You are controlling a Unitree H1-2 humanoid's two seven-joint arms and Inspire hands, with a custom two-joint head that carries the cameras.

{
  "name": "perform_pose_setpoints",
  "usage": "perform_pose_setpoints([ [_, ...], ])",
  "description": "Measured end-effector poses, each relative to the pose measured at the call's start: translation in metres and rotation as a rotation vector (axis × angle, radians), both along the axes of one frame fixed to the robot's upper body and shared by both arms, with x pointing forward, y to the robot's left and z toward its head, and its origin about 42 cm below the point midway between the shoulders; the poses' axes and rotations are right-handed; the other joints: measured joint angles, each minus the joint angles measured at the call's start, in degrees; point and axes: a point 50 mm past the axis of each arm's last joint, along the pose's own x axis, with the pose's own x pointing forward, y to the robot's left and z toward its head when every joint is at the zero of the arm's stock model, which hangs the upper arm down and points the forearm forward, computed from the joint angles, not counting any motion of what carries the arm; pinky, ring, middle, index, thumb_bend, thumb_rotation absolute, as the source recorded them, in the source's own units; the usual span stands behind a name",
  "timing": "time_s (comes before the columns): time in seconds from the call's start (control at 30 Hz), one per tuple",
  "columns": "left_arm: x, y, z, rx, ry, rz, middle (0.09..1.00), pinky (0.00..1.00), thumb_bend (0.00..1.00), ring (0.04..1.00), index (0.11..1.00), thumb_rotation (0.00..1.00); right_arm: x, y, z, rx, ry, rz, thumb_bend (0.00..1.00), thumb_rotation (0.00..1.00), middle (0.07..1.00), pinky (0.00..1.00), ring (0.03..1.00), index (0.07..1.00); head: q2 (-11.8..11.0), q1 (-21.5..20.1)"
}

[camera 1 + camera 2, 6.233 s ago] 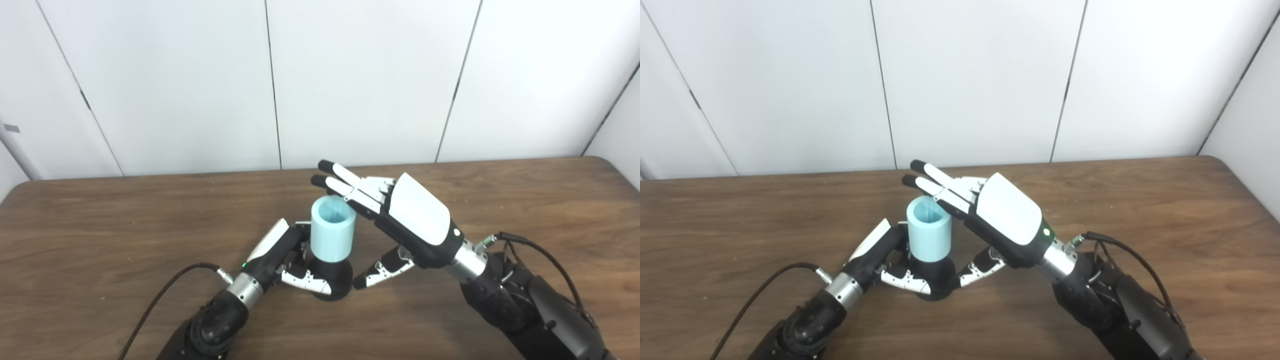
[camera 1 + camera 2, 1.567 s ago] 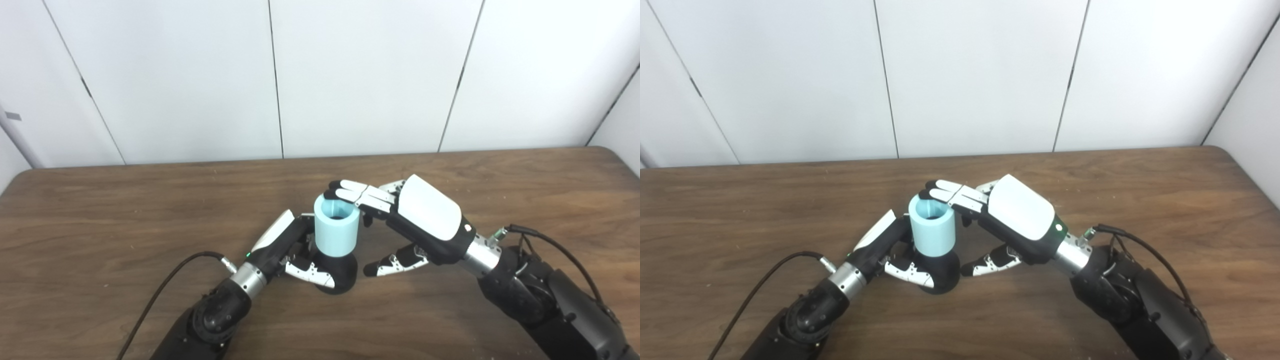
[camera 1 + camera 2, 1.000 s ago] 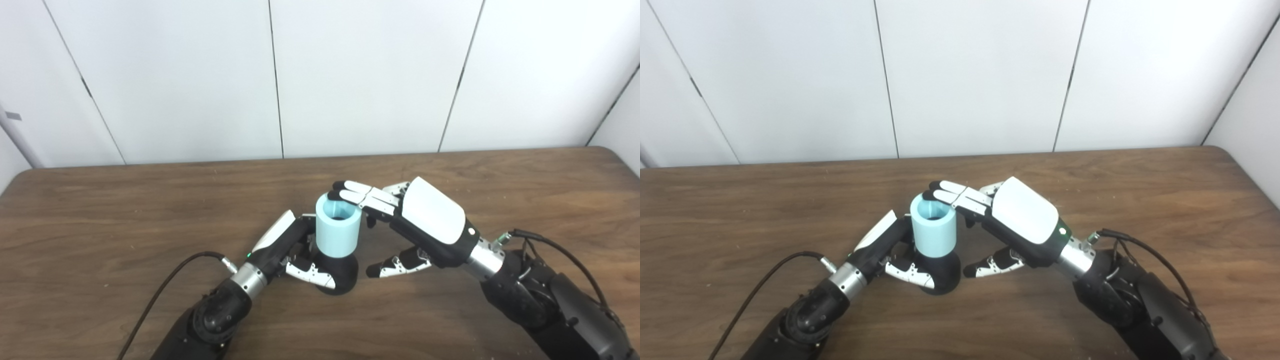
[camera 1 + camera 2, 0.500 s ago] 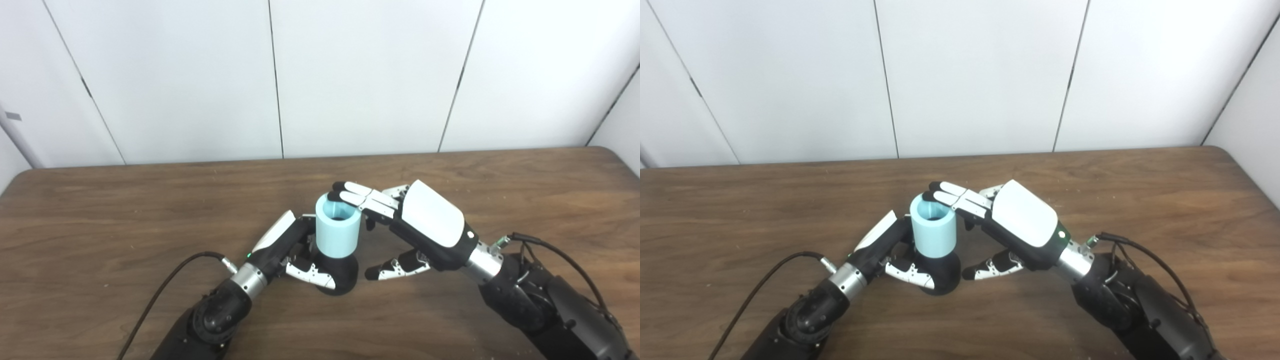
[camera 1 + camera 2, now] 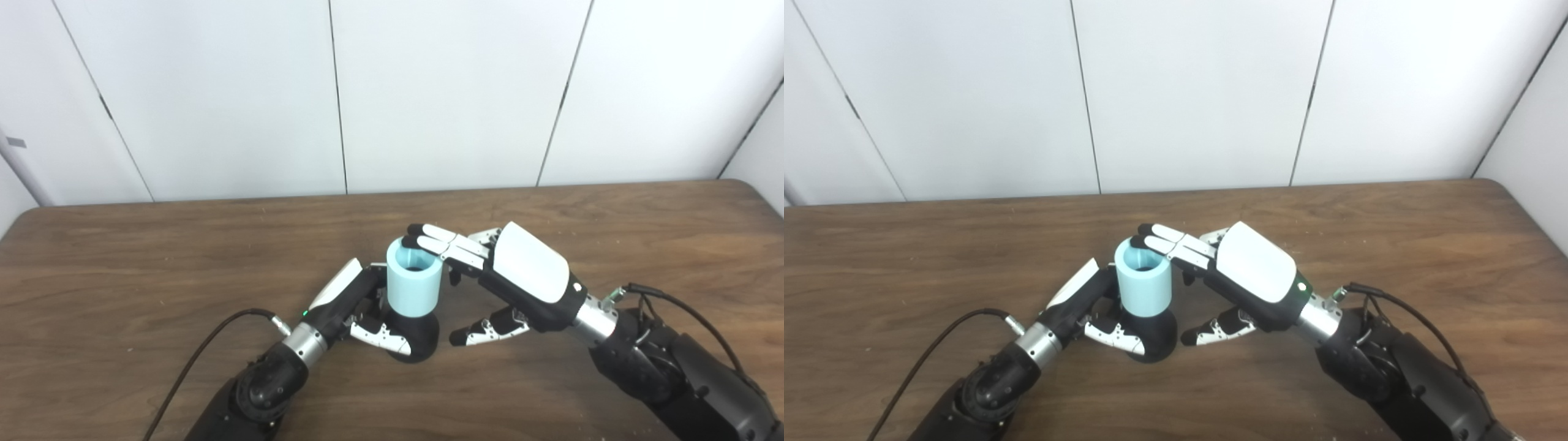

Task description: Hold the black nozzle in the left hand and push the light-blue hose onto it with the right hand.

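A light-blue hose piece [image 5: 414,286], a short upright tube with its open end up, sits on the black nozzle [image 5: 421,336], which stands on the table. My left hand [image 5: 358,305] is shut on the black nozzle's base from the left. My right hand [image 5: 497,269] is open: its fingers [image 5: 442,242] lie flat over the far right rim of the tube, and its thumb [image 5: 481,331] hangs low to the right of the nozzle, apart from it.
The brown wooden table [image 5: 122,269] stretches wide on both sides. A white panelled wall [image 5: 429,92] stands behind its far edge. A black cable [image 5: 202,352] trails from my left wrist, another from my right wrist [image 5: 674,306].
Since 6.2 s ago my right hand has come down from above onto the tube's rim, and the camera shifted slightly. Over the last second the hands and the tube have hardly moved.
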Motion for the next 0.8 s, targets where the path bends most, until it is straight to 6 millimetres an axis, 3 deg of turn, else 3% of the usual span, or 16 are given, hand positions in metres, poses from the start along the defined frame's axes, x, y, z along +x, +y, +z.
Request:
perform_pose_setpoints([
  [0.8, -0.0025, -0.0007, -0.0005, 0.002, 0.004, -0.012, 0.335, 0.16, 0.52, 0.237, 0.494, 0.08, -0.0043, -0.0019, -0.0038, -0.007, -0.016, 0.016, 0.48, 0.0, 0.92, 0.42, 0.448, 0.906, 0.26, 0.0],
])
